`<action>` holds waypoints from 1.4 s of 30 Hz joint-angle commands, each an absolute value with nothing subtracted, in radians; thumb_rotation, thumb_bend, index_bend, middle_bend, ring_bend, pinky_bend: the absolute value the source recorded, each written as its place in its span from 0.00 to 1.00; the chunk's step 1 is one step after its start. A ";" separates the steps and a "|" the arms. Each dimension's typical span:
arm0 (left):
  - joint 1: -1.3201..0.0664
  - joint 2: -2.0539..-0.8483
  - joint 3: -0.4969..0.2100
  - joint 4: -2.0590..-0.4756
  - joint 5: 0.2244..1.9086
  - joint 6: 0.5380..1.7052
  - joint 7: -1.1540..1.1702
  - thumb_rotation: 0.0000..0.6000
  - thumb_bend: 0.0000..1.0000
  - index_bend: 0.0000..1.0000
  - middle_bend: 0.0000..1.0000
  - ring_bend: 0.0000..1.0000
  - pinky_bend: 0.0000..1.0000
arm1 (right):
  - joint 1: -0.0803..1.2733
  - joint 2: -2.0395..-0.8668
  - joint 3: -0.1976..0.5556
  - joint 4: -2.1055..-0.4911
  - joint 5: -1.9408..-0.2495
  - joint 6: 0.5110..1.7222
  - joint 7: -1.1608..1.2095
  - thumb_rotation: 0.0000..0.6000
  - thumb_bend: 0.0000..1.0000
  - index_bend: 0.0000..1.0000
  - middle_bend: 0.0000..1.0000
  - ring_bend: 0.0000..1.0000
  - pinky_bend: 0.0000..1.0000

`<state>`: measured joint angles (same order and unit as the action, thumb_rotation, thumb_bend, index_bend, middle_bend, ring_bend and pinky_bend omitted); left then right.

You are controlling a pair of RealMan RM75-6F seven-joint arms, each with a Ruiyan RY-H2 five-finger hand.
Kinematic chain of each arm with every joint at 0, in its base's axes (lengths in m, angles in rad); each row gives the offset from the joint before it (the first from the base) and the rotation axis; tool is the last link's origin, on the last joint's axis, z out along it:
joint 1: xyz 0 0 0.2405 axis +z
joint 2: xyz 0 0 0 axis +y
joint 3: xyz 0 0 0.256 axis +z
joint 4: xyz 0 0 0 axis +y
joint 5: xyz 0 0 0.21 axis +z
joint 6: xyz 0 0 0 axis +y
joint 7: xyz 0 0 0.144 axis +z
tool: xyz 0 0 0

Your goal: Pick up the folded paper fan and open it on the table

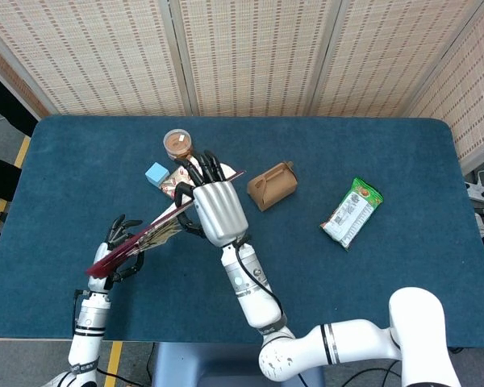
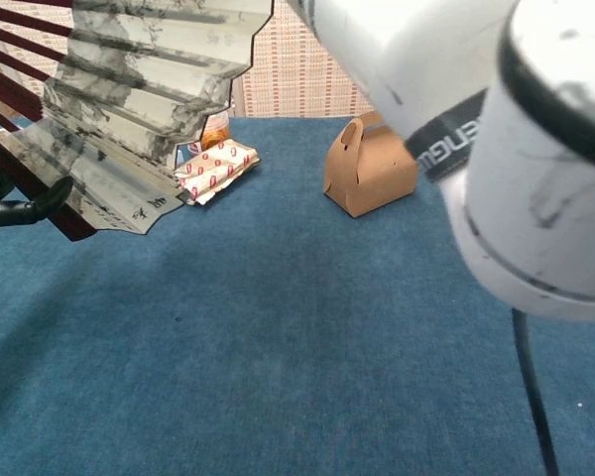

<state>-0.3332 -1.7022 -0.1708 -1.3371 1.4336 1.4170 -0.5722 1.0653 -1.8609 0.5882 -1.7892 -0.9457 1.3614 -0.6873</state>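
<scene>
The paper fan point(image 1: 149, 235) hangs partly spread above the blue table point(image 1: 371, 153), its dark red ribs slanting down to the left. In the chest view its grey ink-painted pleats point(image 2: 139, 99) fill the upper left. My white right hand point(image 1: 218, 211) grips the fan's upper end, black fingers wrapped over the outer rib. My black left hand point(image 1: 119, 242) sits under the rib end with its fingers spread; one of these fingers point(image 2: 25, 208) shows in front of the fan's lower edge. Whether that hand grips the ribs is unclear.
A brown carry box point(image 1: 272, 186) point(image 2: 369, 169) stands right of the fan. A red-and-white packet point(image 2: 216, 169), a blue cube point(image 1: 156, 173) and a round tub point(image 1: 178, 144) lie behind it. A green snack pack point(image 1: 352, 212) lies far right.
</scene>
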 commanded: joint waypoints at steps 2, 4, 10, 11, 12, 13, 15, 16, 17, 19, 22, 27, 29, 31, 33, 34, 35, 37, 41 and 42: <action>-0.348 -1.716 -0.189 -1.265 1.431 1.414 -0.540 1.00 0.68 0.78 0.22 0.00 0.05 | 1.005 -1.775 0.535 -1.872 -0.998 1.367 -0.667 1.00 0.61 0.76 0.14 0.00 0.00; -0.356 -1.718 -0.190 -1.230 1.435 1.409 -0.533 1.00 0.66 0.74 0.22 0.00 0.05 | 0.980 -1.740 0.506 -1.902 -1.024 1.370 -0.661 1.00 0.61 0.76 0.14 0.00 0.00; -0.365 -1.716 -0.179 -1.124 1.462 1.412 -0.556 1.00 0.61 0.65 0.22 0.00 0.04 | 0.875 -1.640 0.380 -1.961 -1.159 1.399 -0.589 1.00 0.61 0.76 0.14 0.00 0.00; -0.365 -1.717 -0.179 -1.114 1.461 1.411 -0.561 1.00 0.61 0.65 0.22 0.00 0.04 | 0.860 -1.630 0.361 -1.960 -1.182 1.406 -0.578 1.00 0.61 0.76 0.15 0.00 0.00; -0.364 -1.718 -0.178 -1.105 1.461 1.411 -0.565 1.00 0.61 0.64 0.22 0.00 0.04 | 0.846 -1.623 0.343 -1.959 -1.204 1.414 -0.565 1.00 0.61 0.76 0.15 0.00 0.00; -0.364 -1.719 -0.177 -1.094 1.461 1.411 -0.568 1.00 0.61 0.63 0.22 0.00 0.04 | 0.832 -1.616 0.325 -1.957 -1.224 1.420 -0.550 1.00 0.61 0.76 0.15 0.00 0.00; -0.364 -1.725 -0.176 -1.068 1.461 1.412 -0.574 1.00 0.61 0.62 0.22 0.00 0.04 | 0.800 -1.605 0.289 -1.952 -1.267 1.439 -0.517 1.00 0.61 0.76 0.16 0.00 0.00; -0.365 -1.728 -0.176 -1.058 1.460 1.412 -0.579 1.00 0.60 0.61 0.22 0.00 0.03 | 0.787 -1.602 0.275 -1.947 -1.285 1.447 -0.504 1.00 0.61 0.76 0.16 0.00 0.00; -0.365 -1.733 -0.176 -1.045 1.459 1.412 -0.584 1.00 0.60 0.59 0.22 0.00 0.03 | 0.771 -1.600 0.256 -1.938 -1.308 1.457 -0.491 1.00 0.61 0.76 0.16 0.00 0.00; -0.366 -1.738 -0.175 -1.023 1.457 1.408 -0.594 1.00 0.59 0.55 0.21 0.00 0.03 | 0.745 -1.601 0.224 -1.917 -1.346 1.475 -0.471 1.00 0.61 0.76 0.16 0.00 0.00; -0.366 -1.746 -0.175 -0.993 1.453 1.405 -0.606 1.00 0.58 0.49 0.21 0.00 0.03 | 0.712 -1.613 0.192 -1.884 -1.388 1.500 -0.439 1.00 0.61 0.76 0.16 0.00 0.00; -0.366 -1.762 -0.175 -0.940 1.447 1.399 -0.634 1.00 0.57 0.38 0.21 0.00 0.03 | 0.663 -1.661 0.160 -1.812 -1.432 1.533 -0.363 1.00 0.61 0.75 0.16 0.00 0.00; -0.367 -1.769 -0.173 -0.914 1.445 1.396 -0.640 1.00 0.57 0.36 0.20 0.00 0.03 | 0.644 -1.681 0.145 -1.782 -1.436 1.535 -0.339 1.00 0.61 0.75 0.17 0.00 0.00; -0.366 -1.774 -0.170 -0.892 1.446 1.395 -0.645 1.00 0.56 0.35 0.20 0.00 0.03 | 0.627 -1.694 0.129 -1.762 -1.441 1.535 -0.321 1.00 0.61 0.75 0.17 0.00 0.00; -0.366 -1.782 -0.167 -0.863 1.448 1.398 -0.649 1.00 0.56 0.34 0.20 0.00 0.03 | 0.607 -1.702 0.109 -1.741 -1.454 1.538 -0.303 1.00 0.61 0.75 0.17 0.00 0.00; -0.366 -1.786 -0.166 -0.850 1.449 1.399 -0.651 1.00 0.56 0.33 0.20 0.00 0.03 | 0.598 -1.705 0.100 -1.732 -1.462 1.541 -0.298 1.00 0.61 0.75 0.17 0.00 0.00; -0.366 -1.791 -0.164 -0.830 1.451 1.400 -0.653 1.00 0.56 0.32 0.19 0.00 0.03 | 0.586 -1.707 0.086 -1.720 -1.475 1.546 -0.292 1.00 0.61 0.75 0.17 0.00 0.00; -0.368 -1.799 -0.159 -0.801 1.452 1.393 -0.655 1.00 0.56 0.28 0.18 0.00 0.03 | 0.566 -1.710 0.064 -1.699 -1.495 1.553 -0.288 1.00 0.61 0.74 0.17 0.00 0.00; -0.375 -1.821 -0.148 -0.731 1.446 1.353 -0.655 1.00 0.55 0.17 0.15 0.00 0.01 | 0.528 -1.718 0.010 -1.630 -1.538 1.552 -0.273 1.00 0.61 0.66 0.17 0.00 0.00; -0.376 -1.823 -0.149 -0.726 1.445 1.350 -0.655 1.00 0.55 0.16 0.14 0.00 0.01 | 0.526 -1.717 0.005 -1.626 -1.538 1.547 -0.273 1.00 0.61 0.62 0.17 0.00 0.00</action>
